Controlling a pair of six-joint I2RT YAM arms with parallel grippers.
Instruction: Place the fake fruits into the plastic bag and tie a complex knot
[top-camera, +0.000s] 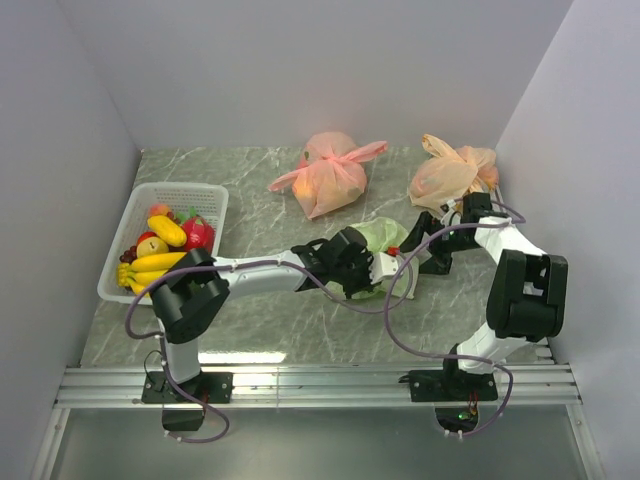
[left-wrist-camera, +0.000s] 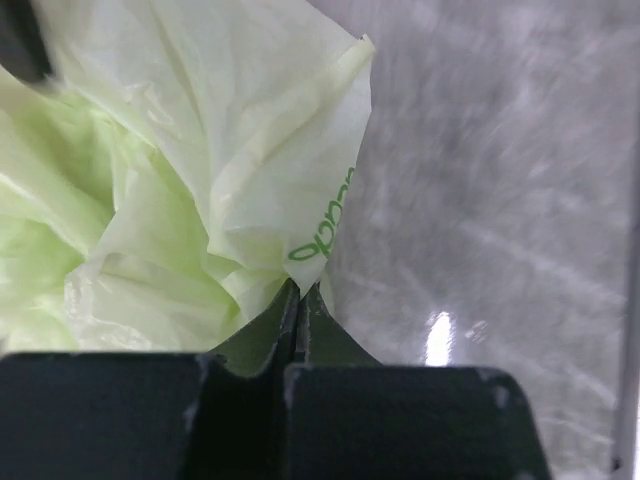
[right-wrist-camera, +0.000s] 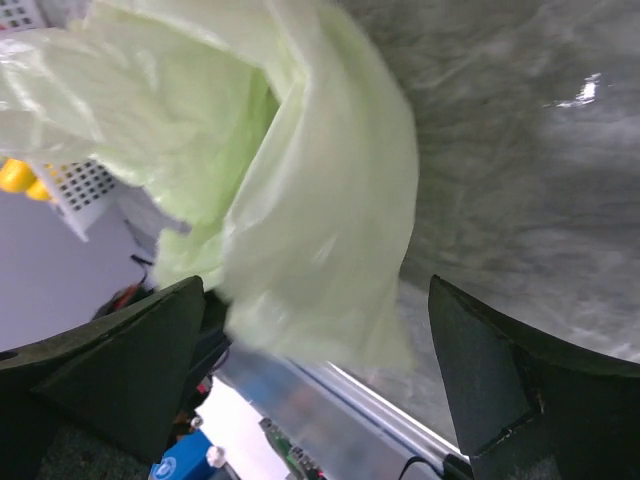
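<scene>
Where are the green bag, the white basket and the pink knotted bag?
green bag (top-camera: 380, 234): overhead view, on its crumpled top between the two arms.
white basket (top-camera: 190, 187): overhead view, on its far rim.
pink knotted bag (top-camera: 328, 183): overhead view, on its bulging middle.

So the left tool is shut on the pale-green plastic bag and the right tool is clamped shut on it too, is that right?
Not quite: the right tool is open, its jaws wide apart either side of the plastic bag, as the right wrist view shows. The left tool is shut on it.
</scene>
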